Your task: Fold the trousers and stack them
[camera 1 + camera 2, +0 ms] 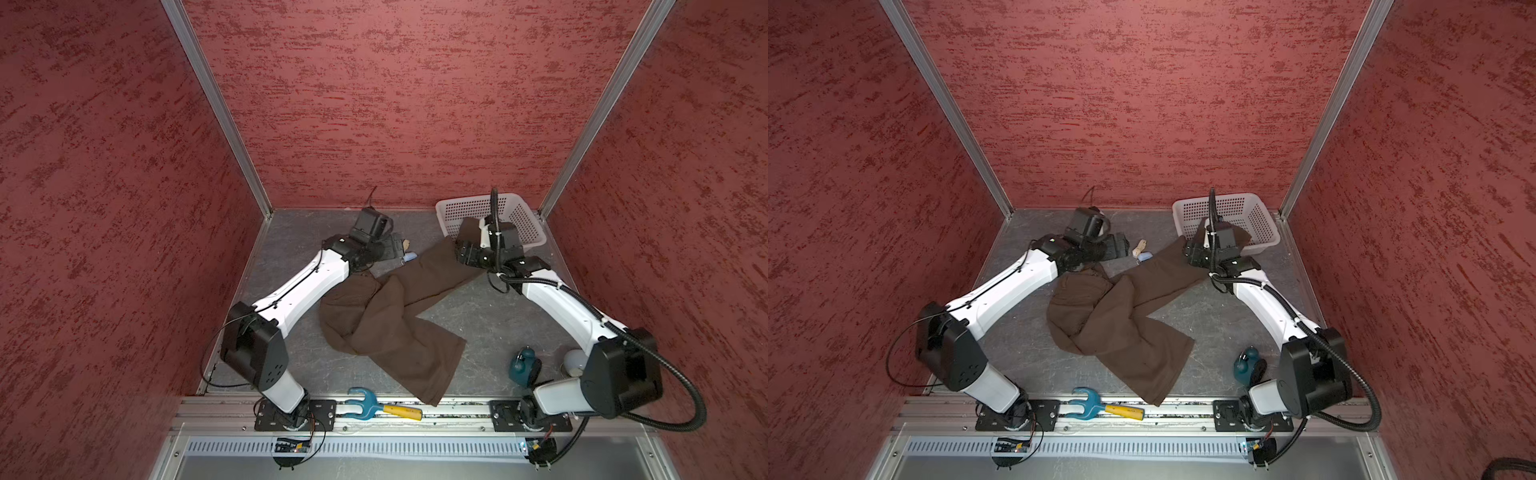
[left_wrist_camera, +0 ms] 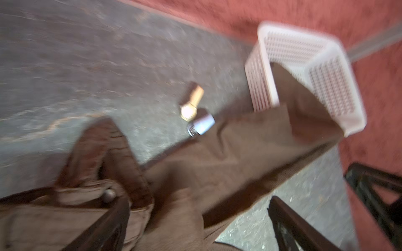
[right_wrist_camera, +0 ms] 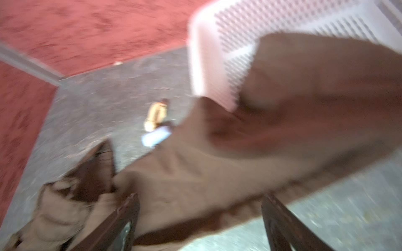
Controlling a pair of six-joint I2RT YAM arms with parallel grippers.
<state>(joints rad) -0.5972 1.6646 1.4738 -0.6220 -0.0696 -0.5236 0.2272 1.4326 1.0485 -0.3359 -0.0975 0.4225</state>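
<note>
Both wrist views are smeared w/ blur and the fingers are cut off by the frame edge, so only dark bars show. Left gripper: jaws stand wide, gripping nothing. Right gripper: jaws also wide apart. Cloth passes under them, but can't tell thru the blur whether it touches. In both top views the right fingertips sit hidden under their own wrist, and the left arm covers part of the waist.

Trousers: dark olive-brown, matte, soft, not folded. Crumpled at the waist, legs splayed in a V. Waistband w/ button shows in the left wrist view.

Rel. to left gripper: waist end of the trousers lies right below the fingers, w/ one leg running away from it to the white basket. Just beside that leg, ahead of the gripper, are a small tan item & a pale blue item, close together. What they are is unclear.

Rel. to right gripper: same leg of the trousers lies right below & ahead, its end draped over the basket's near rim just beyond.

Far from both grippers, the other leg lies toward the arm bases, hem on the front rail, near a blue-headed, yellow-handled tool.
</note>
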